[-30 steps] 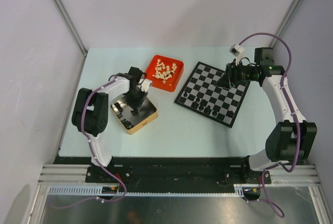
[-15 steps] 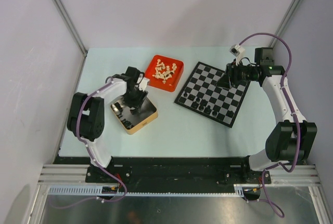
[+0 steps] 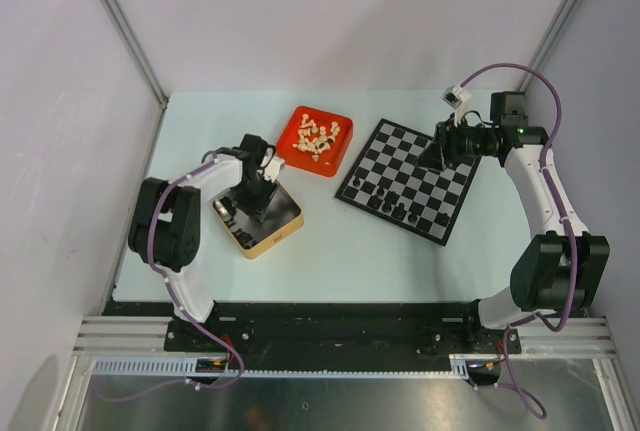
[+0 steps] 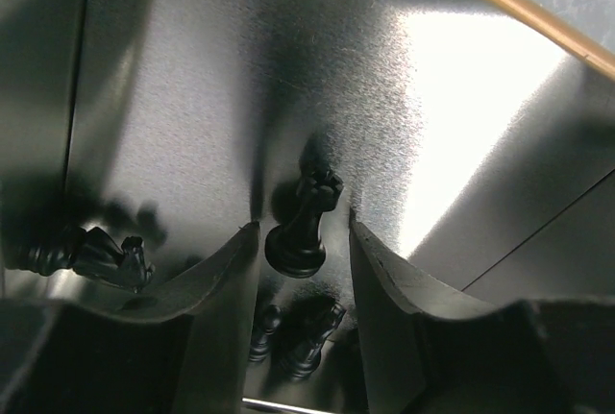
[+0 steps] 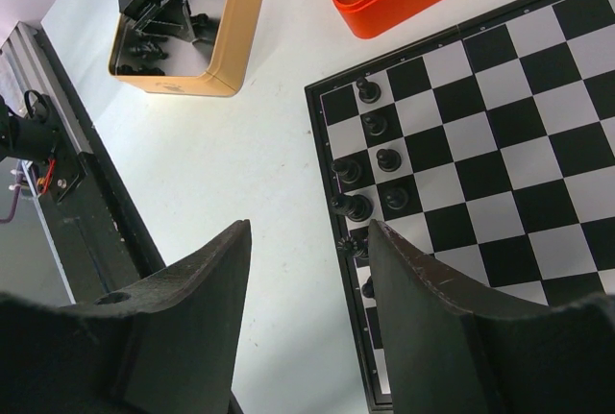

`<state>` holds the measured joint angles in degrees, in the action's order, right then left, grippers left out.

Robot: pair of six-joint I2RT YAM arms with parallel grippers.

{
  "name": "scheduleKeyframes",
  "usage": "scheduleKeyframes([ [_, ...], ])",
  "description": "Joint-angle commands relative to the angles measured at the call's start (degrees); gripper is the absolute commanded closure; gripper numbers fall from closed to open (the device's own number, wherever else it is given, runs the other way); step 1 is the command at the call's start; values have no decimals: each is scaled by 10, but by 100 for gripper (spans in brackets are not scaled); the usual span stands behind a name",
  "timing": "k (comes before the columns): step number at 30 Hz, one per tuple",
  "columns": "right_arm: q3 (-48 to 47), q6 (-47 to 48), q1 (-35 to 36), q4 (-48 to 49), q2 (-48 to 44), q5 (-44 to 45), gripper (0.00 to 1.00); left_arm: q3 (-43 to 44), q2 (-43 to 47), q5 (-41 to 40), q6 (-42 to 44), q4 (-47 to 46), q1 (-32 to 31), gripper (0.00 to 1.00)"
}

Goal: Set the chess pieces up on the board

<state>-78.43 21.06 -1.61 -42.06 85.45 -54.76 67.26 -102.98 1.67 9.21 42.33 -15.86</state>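
The board (image 3: 420, 166) lies right of centre, with several black chess pieces (image 3: 385, 206) standing along its near-left edge (image 5: 370, 126). My left gripper (image 3: 257, 201) reaches down into a gold-rimmed box (image 3: 277, 241). In the left wrist view its open fingers (image 4: 303, 225) straddle one black piece (image 4: 300, 236) lying on the box's dark floor. That piece sits close to the left finger, with a gap to the right one. More black pieces (image 4: 96, 253) lie nearby. My right gripper (image 3: 432, 156) hovers open over the board's far side (image 5: 307, 227), holding nothing.
A red tray (image 3: 343, 151) with several cream pieces sits between the box and the board (image 5: 404, 6). The box's gold wall (image 4: 519, 11) rises well away from the left fingers. Bare pale tabletop (image 5: 250, 174) lies between box and board.
The left arm has shifted slightly left inside the box and its jaws have spread wider around the lying piece. The right arm has not moved.
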Motion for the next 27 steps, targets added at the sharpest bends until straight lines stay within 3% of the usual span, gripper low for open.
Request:
scheduleKeyframes([
  [1, 0, -2, -4, 11, -20, -9, 43, 9, 0, -3, 8, -8, 3, 55],
  [4, 0, -2, -4, 13, -20, -10, 43, 8, -4, 3, 8, -8, 5, 63],
  [5, 0, -3, -4, 13, -20, -10, 43, 7, -3, 8, 6, -8, 6, 71],
  [9, 0, -1, -3, 12, -20, -10, 43, 5, 9, 17, 5, -8, 7, 79],
  [16, 0, 17, 14, 8, -22, -2, 42, -13, 94, 47, 16, -12, 12, 83],
  [20, -2, 44, 62, 4, -25, -3, 37, -26, 159, 94, 26, -18, 14, 84],
  [26, -11, 182, 143, -49, -24, -73, 20, -49, 257, 235, 17, -68, -7, 85],
  [27, -15, 272, 155, -92, -19, -94, 17, -51, 274, 255, 15, -77, -16, 85],
])
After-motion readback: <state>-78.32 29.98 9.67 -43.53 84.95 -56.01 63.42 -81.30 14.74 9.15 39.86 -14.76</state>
